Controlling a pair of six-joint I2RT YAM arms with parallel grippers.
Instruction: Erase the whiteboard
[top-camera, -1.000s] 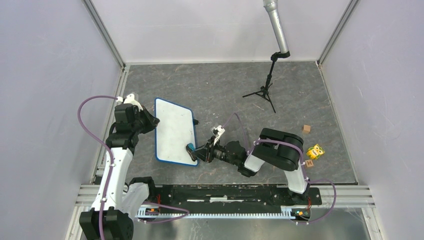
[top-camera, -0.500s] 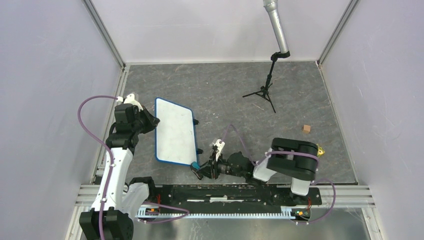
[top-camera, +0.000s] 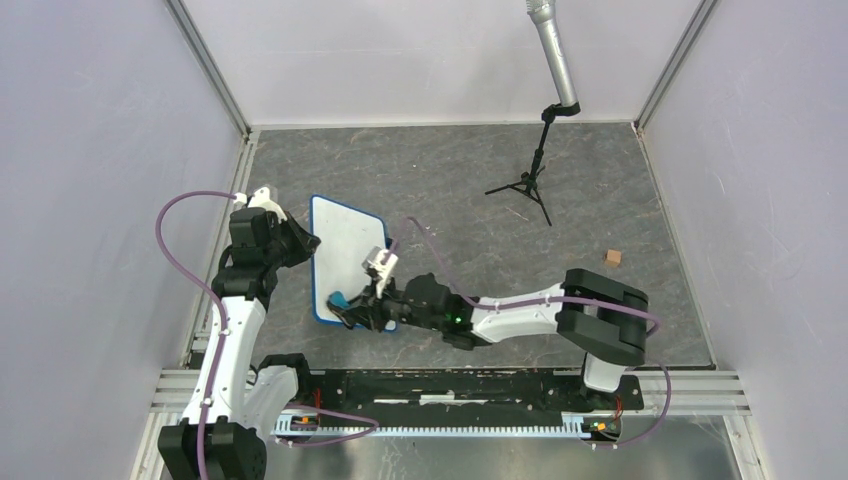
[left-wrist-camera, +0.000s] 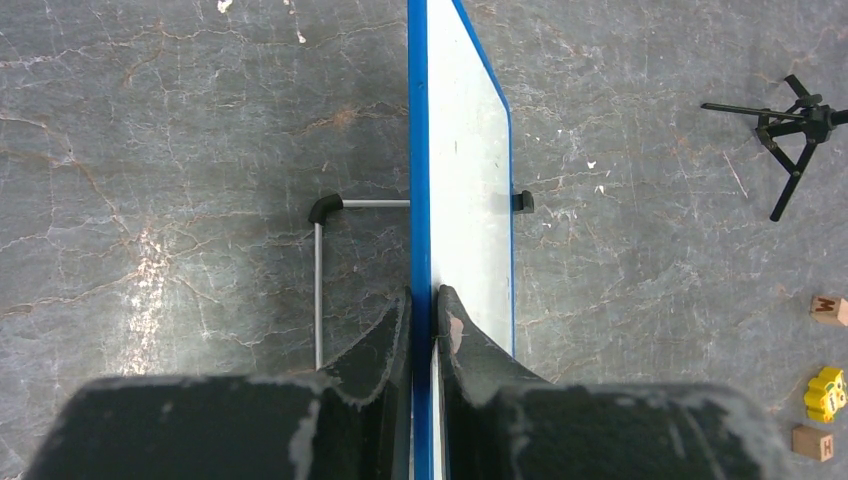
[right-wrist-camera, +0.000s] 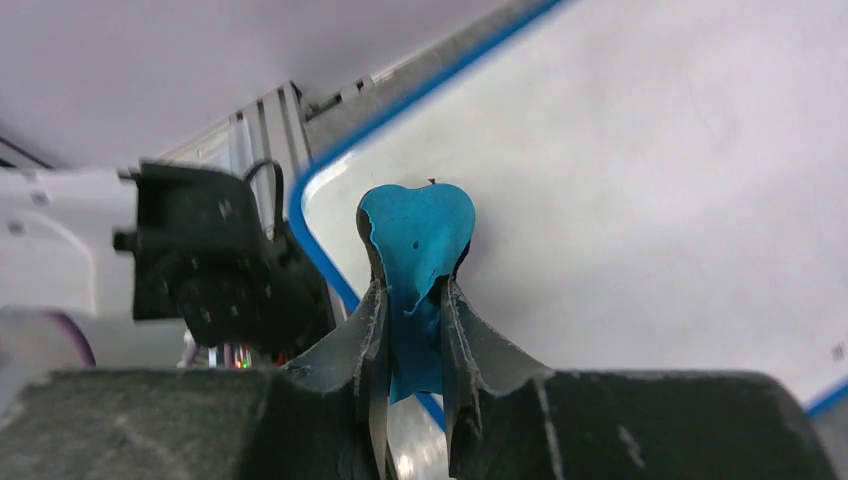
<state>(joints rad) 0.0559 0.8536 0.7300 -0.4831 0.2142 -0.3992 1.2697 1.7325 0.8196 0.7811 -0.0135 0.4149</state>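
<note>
The whiteboard (top-camera: 350, 245) has a blue rim and a blank white face, and stands tilted on the grey floor at the left. My left gripper (top-camera: 303, 243) is shut on its left rim. The left wrist view shows the rim (left-wrist-camera: 419, 150) edge-on between my fingers (left-wrist-camera: 423, 300). My right gripper (top-camera: 350, 308) is shut on a small blue eraser (top-camera: 340, 300) at the board's near left corner. In the right wrist view the eraser (right-wrist-camera: 415, 235) sticks out past my gripper (right-wrist-camera: 412, 292) against the white face (right-wrist-camera: 650, 180). No writing shows.
A microphone on a black tripod (top-camera: 530, 185) stands at the back right. A small wooden block (top-camera: 612, 257) lies on the right. The left wrist view shows lettered blocks (left-wrist-camera: 826, 308) and a yellow toy (left-wrist-camera: 825, 393). Walls enclose three sides and a rail (top-camera: 450, 385) runs along the near edge.
My right arm has swung left with the eraser, from off the board's near right corner to its near left corner. The left gripper and the board have not moved.
</note>
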